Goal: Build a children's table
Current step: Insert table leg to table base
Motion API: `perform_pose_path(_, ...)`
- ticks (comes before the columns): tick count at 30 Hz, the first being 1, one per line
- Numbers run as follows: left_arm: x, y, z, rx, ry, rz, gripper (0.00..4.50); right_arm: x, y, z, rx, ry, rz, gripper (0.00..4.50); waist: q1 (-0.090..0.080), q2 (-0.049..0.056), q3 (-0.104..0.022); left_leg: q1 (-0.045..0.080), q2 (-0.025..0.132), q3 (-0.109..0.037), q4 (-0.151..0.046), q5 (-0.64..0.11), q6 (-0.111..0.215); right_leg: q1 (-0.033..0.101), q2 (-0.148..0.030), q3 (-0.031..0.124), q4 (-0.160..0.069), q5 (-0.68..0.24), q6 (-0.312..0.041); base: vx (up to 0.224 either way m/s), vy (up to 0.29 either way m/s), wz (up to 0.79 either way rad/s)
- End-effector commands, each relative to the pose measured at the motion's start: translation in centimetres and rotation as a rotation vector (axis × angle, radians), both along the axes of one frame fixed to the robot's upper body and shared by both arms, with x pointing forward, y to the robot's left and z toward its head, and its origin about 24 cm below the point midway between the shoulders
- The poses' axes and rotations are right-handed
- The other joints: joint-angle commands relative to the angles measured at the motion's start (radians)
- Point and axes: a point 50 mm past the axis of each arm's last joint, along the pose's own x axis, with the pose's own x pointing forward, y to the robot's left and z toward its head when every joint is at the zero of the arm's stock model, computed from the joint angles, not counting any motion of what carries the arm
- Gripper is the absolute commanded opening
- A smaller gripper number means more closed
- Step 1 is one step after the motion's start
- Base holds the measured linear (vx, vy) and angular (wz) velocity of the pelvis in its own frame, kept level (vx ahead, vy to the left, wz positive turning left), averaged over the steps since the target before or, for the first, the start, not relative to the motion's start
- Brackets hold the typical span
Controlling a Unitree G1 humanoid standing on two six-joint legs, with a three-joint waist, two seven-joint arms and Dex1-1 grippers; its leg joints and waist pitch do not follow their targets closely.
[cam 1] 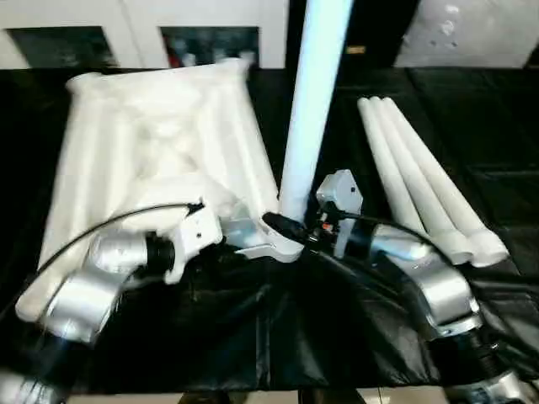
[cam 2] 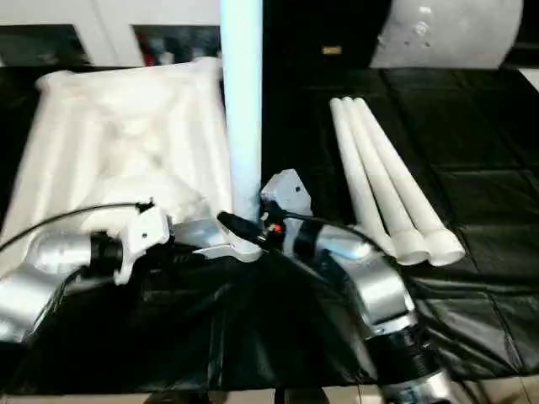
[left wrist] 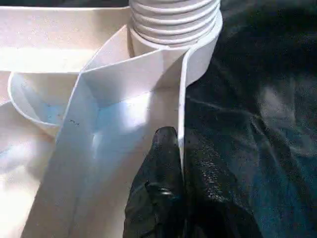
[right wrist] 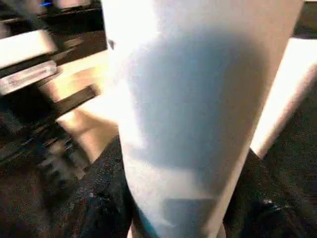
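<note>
Leg (cam 1: 310,109) top is cut off by the frame in both head views, so no idea how tall it goes. Its threaded end sits at the top's (cam 1: 135,143) corner socket (left wrist: 173,29), but how far it's screwed in is hard to make out. The top lies underside up on the black table (cam 1: 472,126), and its ribs are washed out, mostly a white blur.

Right gripper (right wrist: 173,218) has its fingers wrapped around the upright leg near its lower end, one black finger (right wrist: 99,198) on each side. The leg sits so close to the wrist camera that you can't see much past it. Right forearm comes in low from the near edge, bent toward the leg.

Left gripper (left wrist: 171,183) is pinched closed on the thin rim wall of the top, just beside the socket, with the leg right ahead of its fingertips. Left forearm reaches across from the near left, wrist angled inward toward the right gripper.

Three spare legs (cam 1: 421,177) lie side by side, well off to the right gripper's outer side.
</note>
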Motion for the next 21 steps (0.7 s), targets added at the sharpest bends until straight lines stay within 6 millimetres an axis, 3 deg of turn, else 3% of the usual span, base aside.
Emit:
perform_pose_path(1,-0.9,-0.3,-0.6,-0.009,0.03,0.089,0.0,0.2,-2.2,-5.2,-0.134,0.207,-0.195,1.9,0.009,0.005,-0.021,-0.004,0.088,-0.041,-0.085,-0.246,0.033,0.027,-0.093,0.057,-0.081,-0.279,-0.219,0.0,0.0,0.0)
perform_pose_path(3,-1.4,-1.4,-0.6,-0.027,0.031,0.099,0.0,0.7,-2.3,-5.2,-0.122,0.206,-0.247,1.9,0.009,0.001,-0.024,-0.001,0.087,-0.036,-0.081,-0.238,0.039,0.027,-0.091,0.057,-0.083,-0.278,-0.223,0.0,0.0,0.0)
perform_pose_path(4,-1.8,-2.3,-0.5,-0.046,0.031,0.099,0.0,1.1,-2.3,-5.1,-0.111,0.207,-0.283,1.9,0.011,0.003,-0.022,-0.002,0.085,-0.035,-0.081,-0.226,0.049,0.028,-0.09,0.056,-0.085,-0.28,-0.223,0.0,0.0,0.0)
perform_pose_path(5,-2.5,-4.3,-0.3,-0.083,0.037,0.09,0.0,1.6,-2.1,-5.1,-0.1,0.204,-0.324,1.9,0.011,-0.005,-0.027,-0.002,0.085,-0.034,-0.078,-0.21,0.053,0.031,-0.091,0.056,-0.084,-0.271,-0.228,0.0,0.0,0.0)
perform_pose_path(6,-2.6,-4.8,-0.2,-0.092,0.034,0.09,0.0,1.6,-1.9,-5.1,-0.098,0.201,-0.325,1.9,0.013,0.001,-0.027,-0.004,0.086,-0.034,-0.077,-0.186,0.056,0.034,-0.092,0.055,-0.081,-0.251,-0.235,0.0,0.0,0.0)
perform_pose_path(7,-2.6,-5.3,-0.3,-0.097,0.033,0.097,0.0,1.7,-1.7,-5.0,-0.09,0.198,-0.321,1.9,0.015,0.0,-0.027,-0.002,0.085,-0.032,-0.076,-0.182,0.059,0.032,-0.09,0.055,-0.082,-0.242,-0.235,0.0,0.0,0.0)
perform_pose_path(8,-2.5,-5.5,-0.3,-0.097,0.033,0.108,0.0,1.7,-1.5,-5.0,-0.085,0.196,-0.319,1.9,0.018,-0.007,-0.03,-0.001,0.086,-0.031,-0.074,-0.167,0.068,0.034,-0.09,0.055,-0.079,-0.226,-0.24,0.0,0.0,0.0)
perform_pose_path(9,-2.4,-5.6,-0.4,-0.091,0.028,0.12,0.0,1.6,-1.3,-5.0,-0.082,0.196,-0.314,1.9,0.022,-0.006,-0.032,0.002,0.085,-0.029,-0.072,-0.155,0.071,0.034,-0.089,0.055,-0.08,-0.215,-0.24,0.0,0.0,0.0)
perform_pose_path(11,-1.9,-5.4,-0.6,-0.071,0.011,0.147,0.0,1.4,-1.0,-5.1,-0.081,0.2,-0.296,1.9,0.035,-0.008,-0.046,0.007,0.082,-0.024,-0.061,-0.062,0.1,0.04,-0.082,0.051,-0.065,-0.064,-0.259,0.0,0.0,0.0)
perform_pose_path(15,-1.4,-4.9,-0.7,-0.037,0.0,0.172,0.0,0.8,-0.4,-5.7,-0.095,0.211,-0.249,1.9,0.045,-0.006,-0.053,0.005,0.08,-0.024,-0.049,0.053,0.144,0.049,-0.08,0.046,-0.041,0.152,-0.287,0.013,0.001,0.01)
perform_pose_path(17,-1.2,-4.6,-0.7,-0.021,-0.007,0.191,0.0,0.8,-0.3,-5.8,-0.093,0.21,-0.249,1.9,0.045,-0.005,-0.055,0.005,0.08,-0.023,-0.048,0.037,0.151,0.051,-0.082,0.044,-0.042,0.145,-0.294,0.0,0.0,0.0)
perform_pose_path(21,-0.7,-3.9,-0.8,-0.003,-0.022,0.207,0.0,0.7,-0.6,-5.2,-0.058,0.182,-0.246,1.9,0.049,-0.004,-0.052,0.007,0.082,-0.024,-0.054,-0.055,0.123,0.05,-0.086,0.045,-0.056,-0.026,-0.282,0.0,0.0,0.0)
